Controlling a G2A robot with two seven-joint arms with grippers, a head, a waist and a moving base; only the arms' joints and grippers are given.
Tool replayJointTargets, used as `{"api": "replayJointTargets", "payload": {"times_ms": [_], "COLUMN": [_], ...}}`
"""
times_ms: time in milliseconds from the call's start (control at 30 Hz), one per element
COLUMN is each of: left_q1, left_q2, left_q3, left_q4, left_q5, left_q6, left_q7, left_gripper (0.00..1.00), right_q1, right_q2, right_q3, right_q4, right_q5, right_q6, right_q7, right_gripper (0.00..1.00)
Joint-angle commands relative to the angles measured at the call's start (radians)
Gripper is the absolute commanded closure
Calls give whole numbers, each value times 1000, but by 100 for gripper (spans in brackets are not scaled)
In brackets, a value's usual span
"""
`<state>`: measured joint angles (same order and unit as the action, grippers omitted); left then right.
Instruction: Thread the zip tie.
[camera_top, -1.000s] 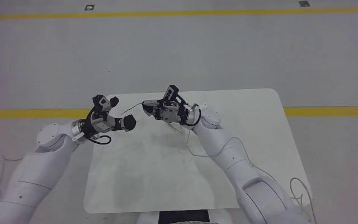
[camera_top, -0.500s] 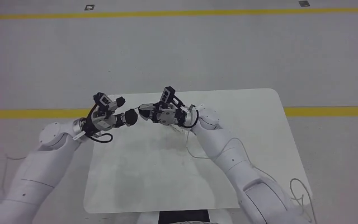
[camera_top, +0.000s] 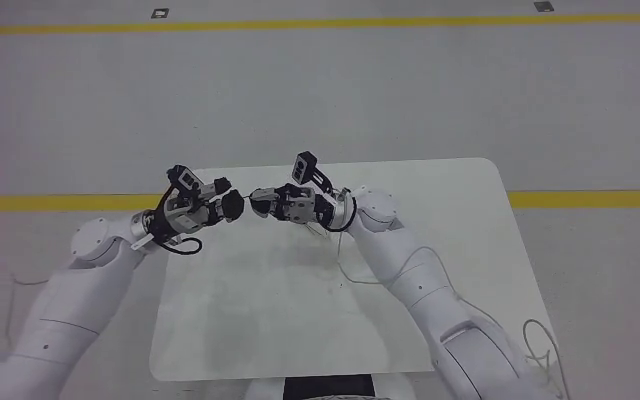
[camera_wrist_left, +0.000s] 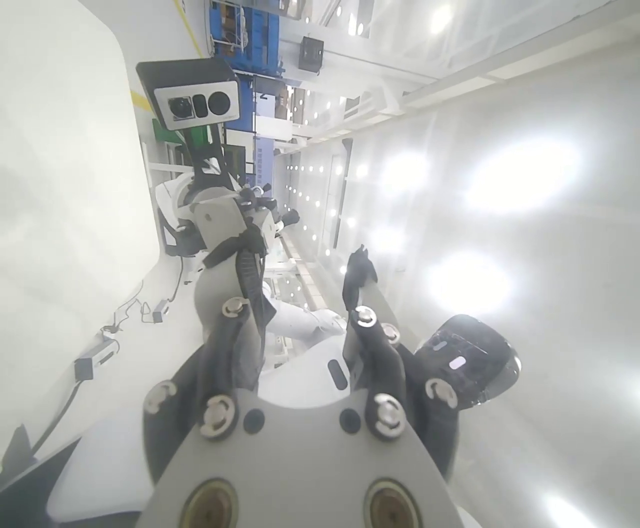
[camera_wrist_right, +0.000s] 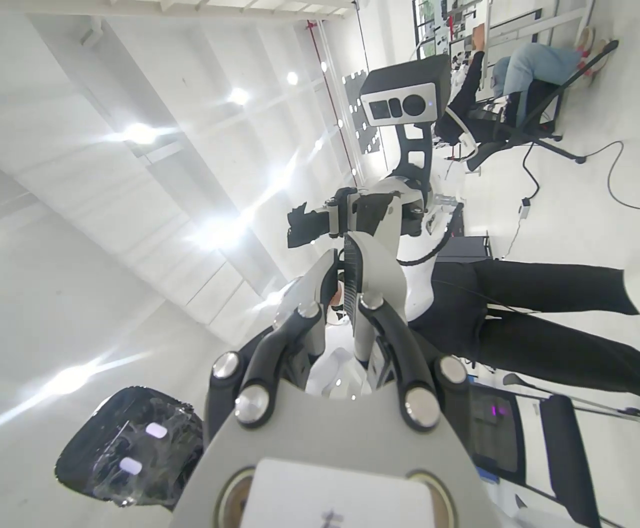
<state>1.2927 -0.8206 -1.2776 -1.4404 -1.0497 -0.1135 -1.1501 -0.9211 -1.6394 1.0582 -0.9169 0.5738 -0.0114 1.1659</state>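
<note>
Over the table's (camera_top: 280, 320) far-left corner, the half-open left gripper (camera_top: 232, 205) faces the right gripper (camera_top: 258, 200), pinched closed. The zip tie is barely discernible. Threading looks imminent, demanding fine alignment.

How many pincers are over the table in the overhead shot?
2. The left pincer hangs over the table near its far-left corner; the right pincer faces it closely.

The left gripper (camera_wrist_left: 304, 252) stood with its jaws half open. Just beyond it, close against one finger (camera_wrist_left: 248, 280), the right gripper (camera_wrist_left: 278, 220) faced it, that arm's wrist camera (camera_wrist_left: 195, 102) farther back. The white table (camera_wrist_left: 60, 200) lay beneath the left gripper.
</note>
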Motion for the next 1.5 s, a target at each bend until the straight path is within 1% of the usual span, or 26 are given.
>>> {"api": "replayJointTargets", "payload": {"times_ms": [0, 267, 367, 400, 467, 500, 567, 633, 700, 800, 900, 1033, 1133, 1300, 1467], "left_q1": [1, 2, 2, 1, 0, 0, -2, -4, -5, -8, -11, -16, -20, -26, -29], "left_q2": [-2, -7, -9, -10, -11, -12, -14, -15, -17, -19, -20, -23, -25, -29, -32], "left_q3": [-1, -7, -8, -8, -8, -8, -7, -7, -6, -5, -5, -5, -3, 0, 1], "left_q4": [0, 1, 2, 3, 4, 5, 7, 8, 10, 14, 17, 20, 24, 30, 36], "left_q5": [1, 14, 21, 23, 28, 29, 35, 36, 40, 47, 54, 61, 66, 72, 80], "left_q6": [-2, 0, 1, 1, 2, 2, 5, 6, 8, 12, 16, 22, 25, 27, 28], "left_q7": [-4, -10, -14, -14, -16, -17, -22, -23, -25, -26, -29, -30, -30, -31, -37], "left_gripper": [70, 69, 71, 73, 74, 73, 75, 75, 78, 78, 80, 90, 93, 92, 86], "right_q1": [1, 1, 1, 1, -9, -12, -19, -22, -26, -28, -27, -22, -20, -15, -10], "right_q2": [2, 2, 2, 2, 5, 7, 12, 16, 19, 23, 26, 30, 33, 36, 40], "right_q3": [-1, -1, -1, -1, -10, -12, -11, -12, -12, -15, -19, -24, -28, -35, -40], "right_q4": [-2, -2, -2, -2, -33, -45, -67, -80, -92, -103, -106, -106, -107, -106, -110], "right_q5": [-5, -5, -5, -5, -39, -48, -58, -71, -71, -71, -71, -77, -76, -76, -72], "right_q6": [0, 0, 0, 0, 7, 12, 19, 23, 25, 23, 23, 22, 23, 22, 17], "right_q7": [2, 2, 2, 2, -31, -35, -42, -45, -47, -45, -45, -47, -48, -52, -55], "right_gripper": [100, 100, 100, 100, 100, 100, 100, 100, 100, 100, 100, 100, 100, 100, 100]}}
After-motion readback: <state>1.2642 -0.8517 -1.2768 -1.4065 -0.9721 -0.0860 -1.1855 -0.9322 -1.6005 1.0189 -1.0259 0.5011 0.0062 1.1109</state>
